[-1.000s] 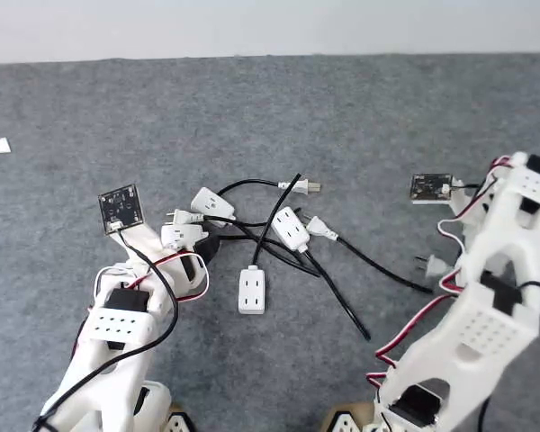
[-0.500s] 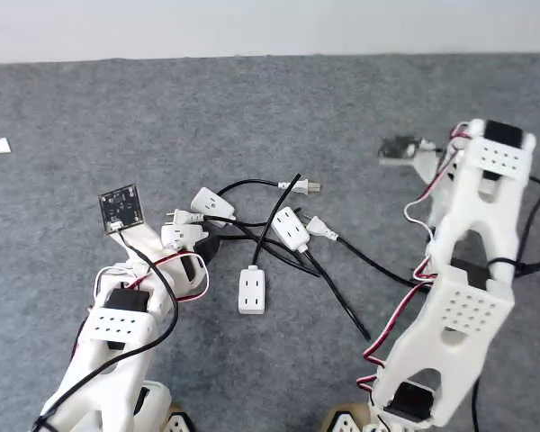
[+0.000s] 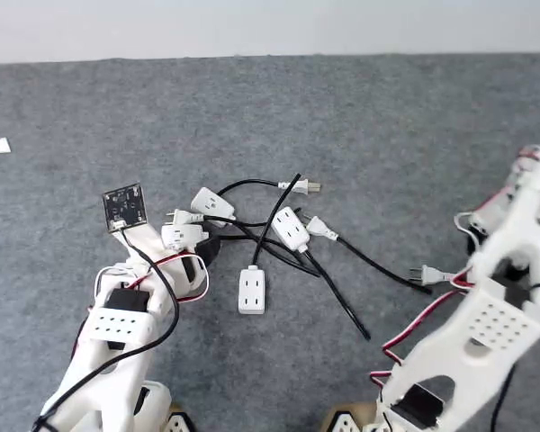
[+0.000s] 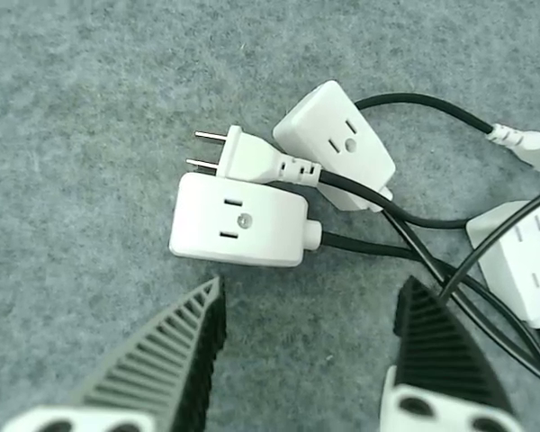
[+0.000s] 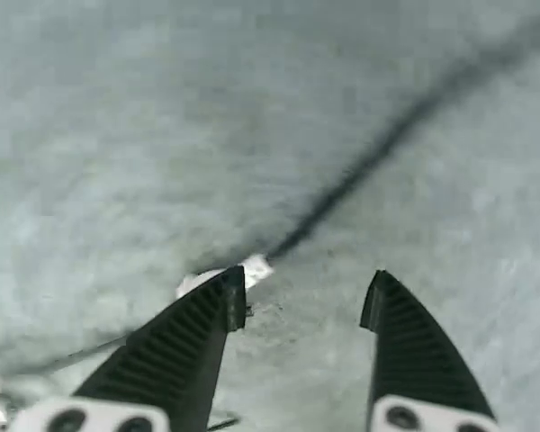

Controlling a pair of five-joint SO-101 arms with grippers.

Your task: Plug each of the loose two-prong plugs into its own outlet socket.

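Your left jaws gape above a socket (image 4: 241,220) at nine o'clock; your right jaws, open too, hang near a plug (image 3: 429,274).

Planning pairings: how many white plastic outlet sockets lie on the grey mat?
4: one socket beside another left of the black cables, a third mid-tangle, a fourth apart from them. None looks hidden.

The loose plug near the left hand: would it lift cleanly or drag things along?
The plug looks small and moulded, so likely light and stiff. Its black cord lies curved among other cords, so it probably flops and drags.
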